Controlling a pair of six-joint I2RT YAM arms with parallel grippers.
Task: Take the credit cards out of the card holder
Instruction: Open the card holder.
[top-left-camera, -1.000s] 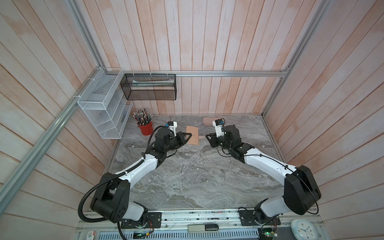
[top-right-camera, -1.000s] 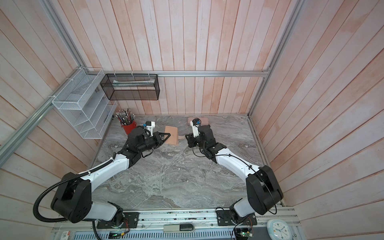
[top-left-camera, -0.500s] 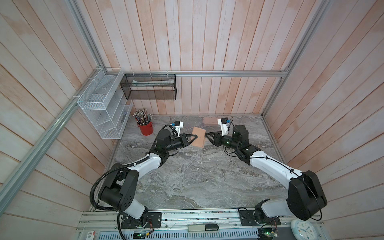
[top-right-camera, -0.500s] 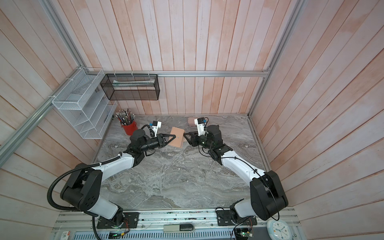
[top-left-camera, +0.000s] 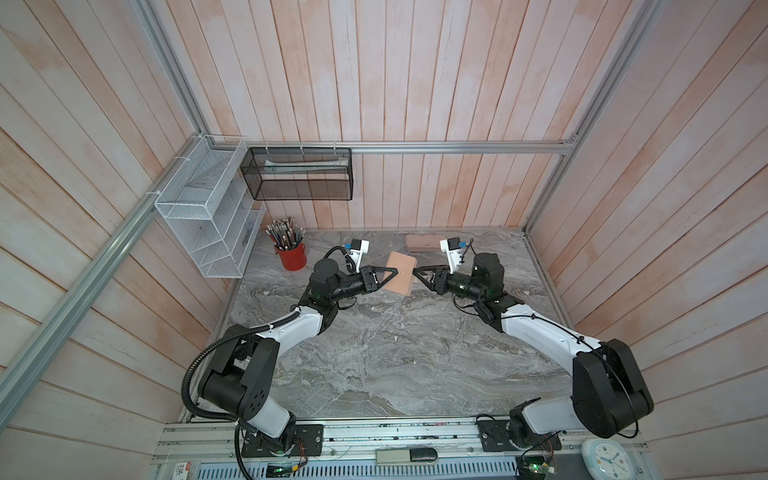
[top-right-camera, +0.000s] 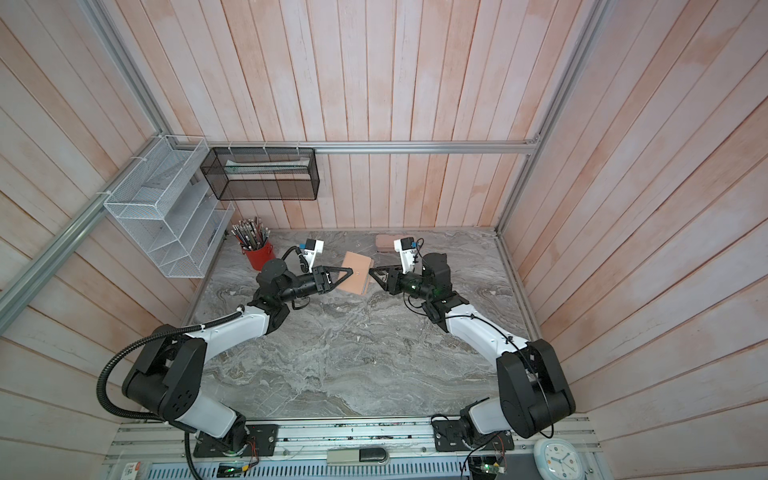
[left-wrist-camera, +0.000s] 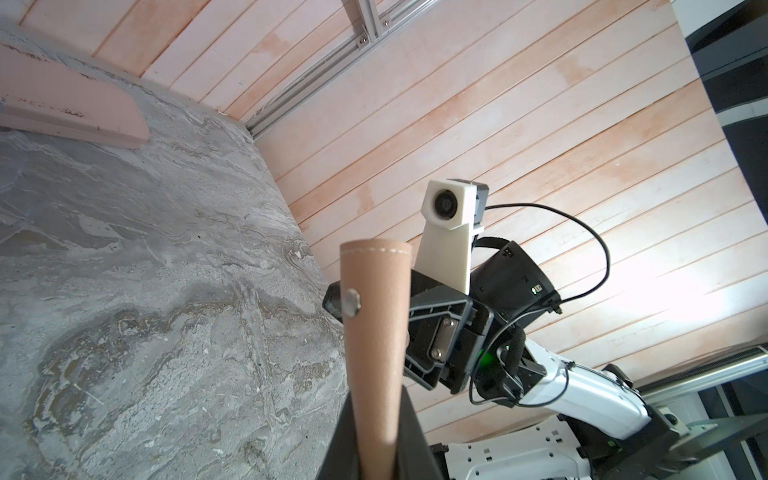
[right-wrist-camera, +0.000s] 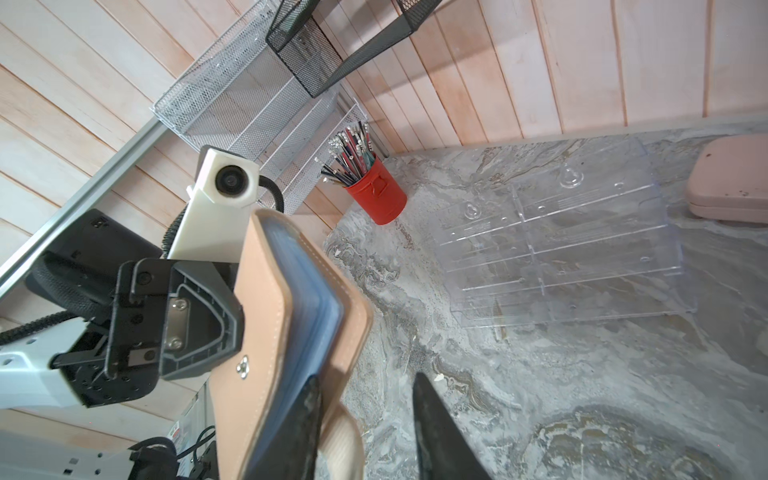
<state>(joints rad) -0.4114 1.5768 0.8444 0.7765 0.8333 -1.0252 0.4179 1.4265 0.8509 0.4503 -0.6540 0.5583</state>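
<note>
— Where is the card holder (top-left-camera: 400, 272)?

— Up in the air, tilted, above the far middle of the table (top-left-camera: 395, 353). In both top views the card holder (top-right-camera: 353, 274) hangs between the two grippers.

— What holds it?

— The left gripper (top-left-camera: 391, 274), clenched on its left edge. In the left wrist view the card holder (left-wrist-camera: 374, 332) rises from between the fingers, with a metal snap stud (left-wrist-camera: 352, 302) on its side.

— And the right gripper (top-left-camera: 417, 274)?

— At the holder's right, open edge, jaws parted and grasping nothing. In the right wrist view one finger (right-wrist-camera: 305, 424) lies across the pale blue-grey sleeves (right-wrist-camera: 316, 303), and the other stands apart over bare table. Whether that finger touches the sleeves I cannot tell.

— The credit cards?

— I cannot make them out among the sleeves.

— What lies around?

— A pale pink case (top-left-camera: 422, 242) sits at the far edge, just right of centre. A clear acrylic rack (right-wrist-camera: 561, 249) lies flat to its left, and a red cup of pencils (top-left-camera: 292, 256) stands in the far left corner. On the walls above that corner hang a white wire shelf (top-left-camera: 208, 216) and a black mesh basket (top-left-camera: 299, 174).
</note>
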